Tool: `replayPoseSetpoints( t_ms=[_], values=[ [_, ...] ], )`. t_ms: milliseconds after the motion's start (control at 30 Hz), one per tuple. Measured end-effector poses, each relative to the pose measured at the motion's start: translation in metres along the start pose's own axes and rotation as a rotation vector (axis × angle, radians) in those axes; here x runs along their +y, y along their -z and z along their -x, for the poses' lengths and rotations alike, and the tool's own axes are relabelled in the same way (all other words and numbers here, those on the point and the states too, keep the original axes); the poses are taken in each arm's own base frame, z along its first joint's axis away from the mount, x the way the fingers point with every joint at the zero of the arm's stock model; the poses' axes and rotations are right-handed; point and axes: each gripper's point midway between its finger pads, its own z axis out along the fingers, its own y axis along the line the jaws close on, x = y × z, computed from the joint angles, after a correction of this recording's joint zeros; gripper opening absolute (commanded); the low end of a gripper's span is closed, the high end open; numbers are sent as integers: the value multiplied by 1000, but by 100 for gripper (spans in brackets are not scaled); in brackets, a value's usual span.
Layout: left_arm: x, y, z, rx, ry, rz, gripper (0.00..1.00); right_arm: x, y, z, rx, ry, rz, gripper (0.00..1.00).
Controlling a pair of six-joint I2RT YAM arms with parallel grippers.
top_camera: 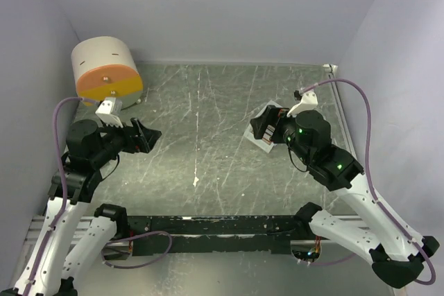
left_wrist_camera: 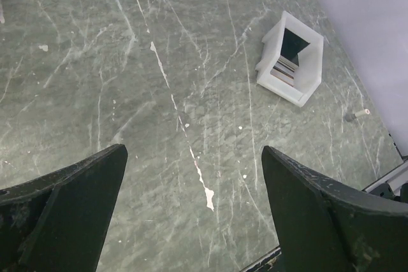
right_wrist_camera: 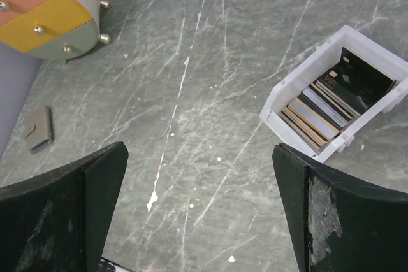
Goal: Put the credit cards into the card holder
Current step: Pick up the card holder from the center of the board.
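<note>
The credit cards (right_wrist_camera: 331, 97) stand on edge in a white slotted tray (right_wrist_camera: 285, 91), several of them, grey, tan and dark. They also show in the left wrist view (left_wrist_camera: 286, 68). The card holder (right_wrist_camera: 39, 129) is a small taupe-grey wallet lying shut on the table near the left wall; it is hidden in the top view. My left gripper (top_camera: 148, 136) is open and empty above the left part of the table (left_wrist_camera: 194, 202). My right gripper (top_camera: 255, 129) is open and empty, above the tray (top_camera: 266, 110), with bare table between its fingers (right_wrist_camera: 197, 208).
A large round cream-and-orange drum (top_camera: 107, 67) stands at the back left corner, also in the right wrist view (right_wrist_camera: 48, 11). The green marbled table (top_camera: 201, 143) is walled on three sides. A small white peg (left_wrist_camera: 361, 113) lies near the right edge.
</note>
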Motion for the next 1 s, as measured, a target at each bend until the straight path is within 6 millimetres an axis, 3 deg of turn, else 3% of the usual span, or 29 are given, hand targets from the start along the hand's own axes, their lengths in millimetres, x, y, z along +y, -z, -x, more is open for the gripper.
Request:
replayPoseSetpoints(
  t_ms=[267, 433, 567, 733, 1000],
  values=[
    [4, -3, -1, 5, 3, 18, 100, 1, 1, 2, -8, -3, 6, 100],
    [24, -10, 0, 3, 37, 126, 96, 3, 2, 5, -27, -9, 20, 100],
    [58, -22, -4, 12, 93, 305, 93, 4, 1, -1, -12, -3, 32, 100],
    [105, -34, -16, 44, 150, 548, 69, 7, 1, 3, -15, 14, 46, 100],
    [180, -22, -27, -2, 236, 966, 66, 20, 4, 34, -65, 49, 70, 100]
  ],
)
